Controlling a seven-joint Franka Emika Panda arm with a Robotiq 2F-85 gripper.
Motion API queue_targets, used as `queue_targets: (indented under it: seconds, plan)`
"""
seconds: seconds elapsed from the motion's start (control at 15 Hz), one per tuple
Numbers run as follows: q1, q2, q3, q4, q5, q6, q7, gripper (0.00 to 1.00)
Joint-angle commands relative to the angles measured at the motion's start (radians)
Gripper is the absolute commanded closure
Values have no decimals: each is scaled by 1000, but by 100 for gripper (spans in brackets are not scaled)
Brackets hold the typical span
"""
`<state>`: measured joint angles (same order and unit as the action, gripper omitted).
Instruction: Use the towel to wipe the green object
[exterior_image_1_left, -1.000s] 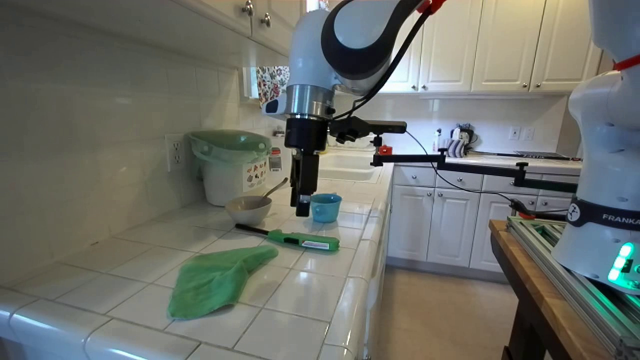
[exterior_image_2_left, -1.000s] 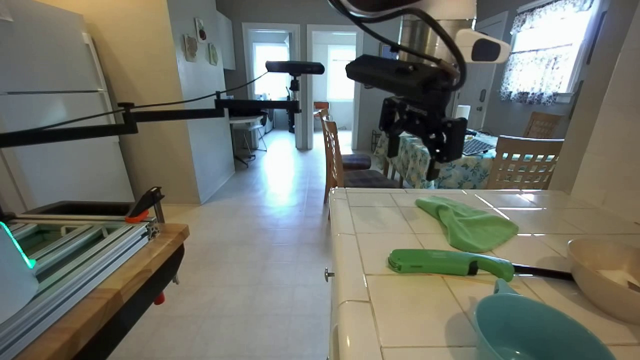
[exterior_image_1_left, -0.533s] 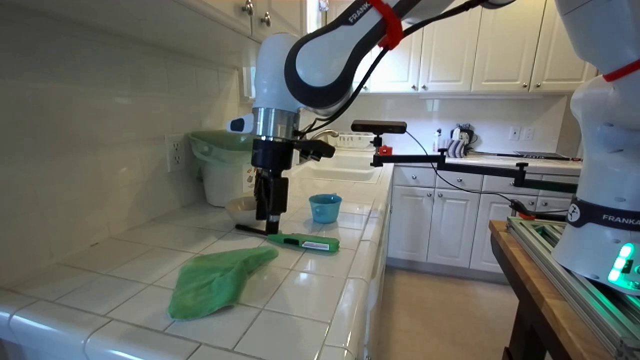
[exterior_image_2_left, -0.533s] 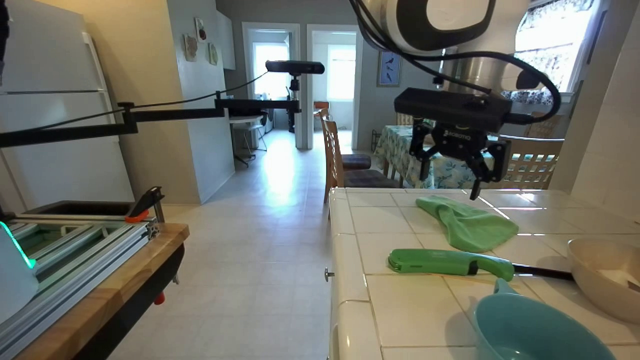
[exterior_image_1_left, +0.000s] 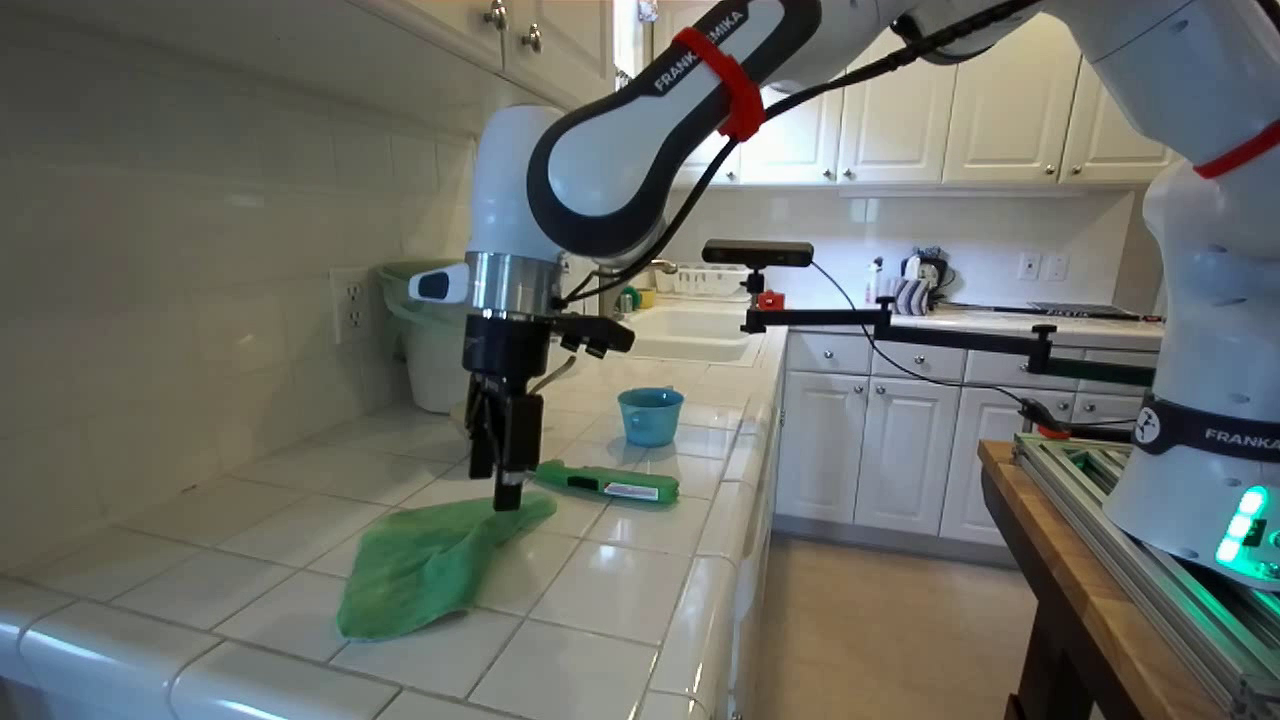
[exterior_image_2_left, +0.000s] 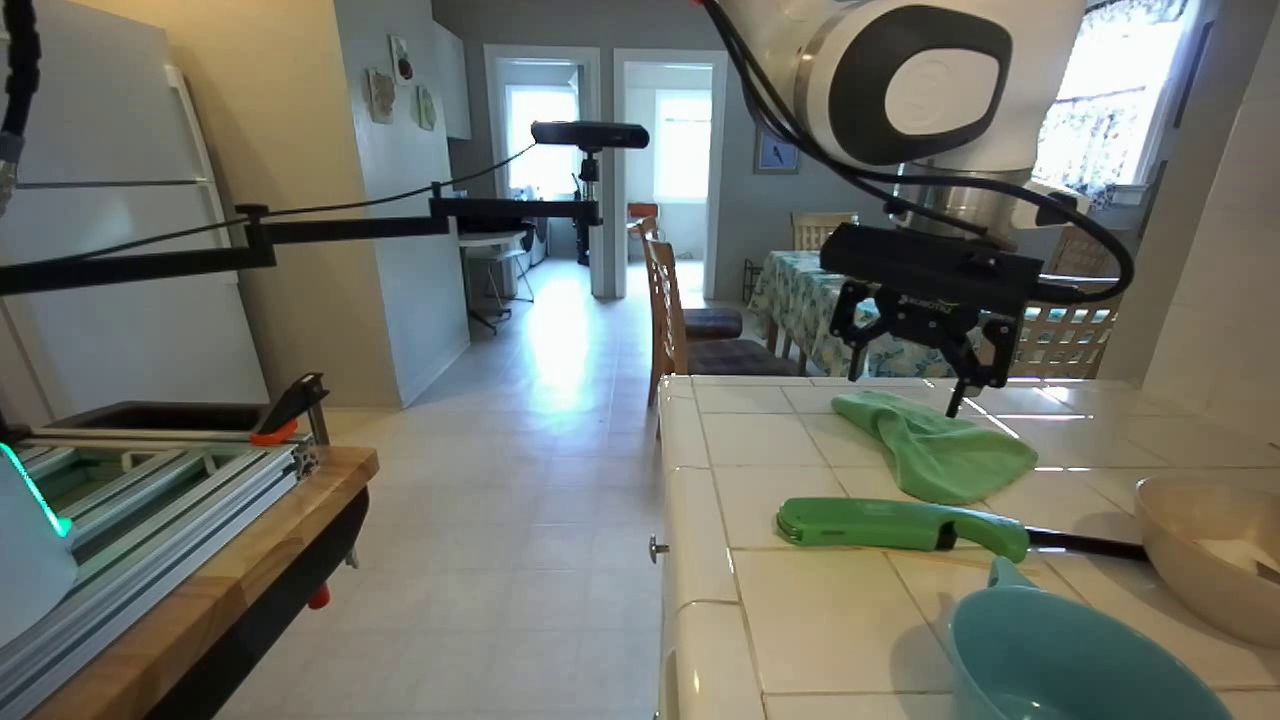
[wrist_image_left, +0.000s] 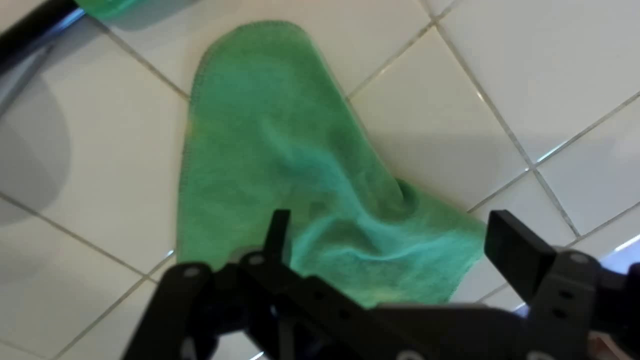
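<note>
the step in hand looks like lining up to grasp the towel (wrist_image_left: 260, 125); the grasp is not yet made, so the wiping is all ahead. the towel lies rumpled on the counter (exterior_image_2_left: 820, 630), just beside the lighter (exterior_image_1_left: 610, 483), presumably the green object meant; in the wrist view bare counter shows between them. the gripper (wrist_image_left: 392, 230) is spread wide and holds nothing: of its 2 fingers, 1 is over the towel and the other just past its edge. whether a fingertip touches it, i cannot tell.

the next move probably calls for a little descent with the raised fold between the fingers, then a firm pinch. too low and the tips may press on the counter; too high and they may slip off. after that, lift and carry the towel to the lighter, which could slide when rubbed; its stem points at the bowl (exterior_image_2_left: 1205, 555), so light strokes seem wise.
</note>
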<state>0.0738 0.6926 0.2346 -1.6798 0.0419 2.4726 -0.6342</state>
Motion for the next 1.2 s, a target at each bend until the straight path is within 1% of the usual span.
queue_targets:
  seconds: [0.0,0.2,0.27,0.33,0.47,0.53,0.6,0.73,0.87,0.93,1.07,1.13]
  plan:
    - [0,61,11,75,-55,-23,-30,0]
    - [9,90,13,102,-86,-15,-26,0]
    - [11,98,14,112,-95,-17,-27,6]
    - [12,105,17,121,-101,-21,-29,28]
    - [16,118,19,132,-109,-22,-29,32]
    - [17,124,20,137,-112,-24,-29,39]
    - [16,129,21,141,-112,-25,-29,48]
    - [16,139,20,147,-114,-26,-28,65]
    - [16,143,20,148,-117,-25,-28,78]
    - [16,144,21,151,-118,-25,-29,87]
    - [18,130,21,139,-121,-25,-23,100]
    - [17,113,19,121,-122,-27,-15,100]
